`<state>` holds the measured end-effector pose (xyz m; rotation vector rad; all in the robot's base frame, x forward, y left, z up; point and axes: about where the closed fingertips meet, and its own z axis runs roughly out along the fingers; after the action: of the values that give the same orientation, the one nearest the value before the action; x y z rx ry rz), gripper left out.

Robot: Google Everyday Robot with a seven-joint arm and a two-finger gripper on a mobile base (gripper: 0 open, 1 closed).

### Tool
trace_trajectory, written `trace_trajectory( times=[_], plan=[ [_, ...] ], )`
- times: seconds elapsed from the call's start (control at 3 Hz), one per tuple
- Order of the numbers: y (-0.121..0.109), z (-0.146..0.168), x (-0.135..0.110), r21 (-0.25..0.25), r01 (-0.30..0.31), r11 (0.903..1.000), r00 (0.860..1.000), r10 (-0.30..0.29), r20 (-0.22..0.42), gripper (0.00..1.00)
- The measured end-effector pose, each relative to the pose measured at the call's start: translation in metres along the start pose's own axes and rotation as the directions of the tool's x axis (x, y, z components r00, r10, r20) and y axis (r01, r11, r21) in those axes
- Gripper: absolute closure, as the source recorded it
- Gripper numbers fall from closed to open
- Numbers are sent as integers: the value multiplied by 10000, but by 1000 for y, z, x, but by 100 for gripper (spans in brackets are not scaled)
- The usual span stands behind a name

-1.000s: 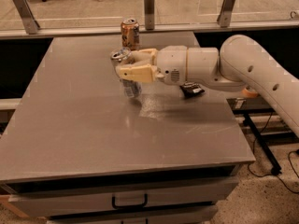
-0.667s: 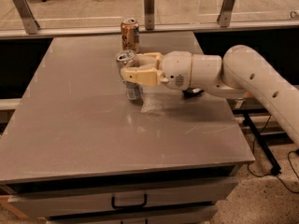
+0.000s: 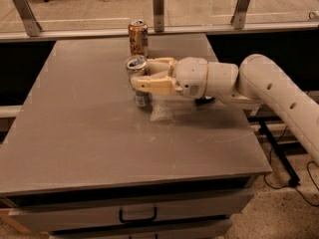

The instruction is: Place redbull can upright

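The redbull can (image 3: 139,97) stands upright on the grey table (image 3: 89,128), a little behind its middle; its silver top (image 3: 135,62) faces up and slightly toward the camera. My gripper (image 3: 144,77) reaches in from the right, and its tan fingers (image 3: 152,85) are opening around the can's upper body. The can's base rests on or sits just above the tabletop; I cannot tell which.
A wider orange-tan can (image 3: 138,38) stands upright just behind the redbull can, near the table's far edge. A small clear crumpled bit of plastic (image 3: 160,111) lies on the table right of the can. A glass barrier with metal posts (image 3: 158,9) runs behind the table.
The gripper with the can has shifted slightly right and toward the camera; the can stays upright between the fingers.
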<state>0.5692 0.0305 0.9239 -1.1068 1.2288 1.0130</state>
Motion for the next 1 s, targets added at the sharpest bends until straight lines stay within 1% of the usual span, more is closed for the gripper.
trace_trajectory(
  times=[0.33, 0.67, 1.0],
  plan=[
    [0, -6, 3, 236, 2, 9997, 9998, 2, -186, 12],
    [2, -14, 10, 534, -215, 9983, 9992, 232, -321, 0],
    [12, -41, 11, 1355, -488, 9896, 9973, 558, -485, 0]
  ],
)
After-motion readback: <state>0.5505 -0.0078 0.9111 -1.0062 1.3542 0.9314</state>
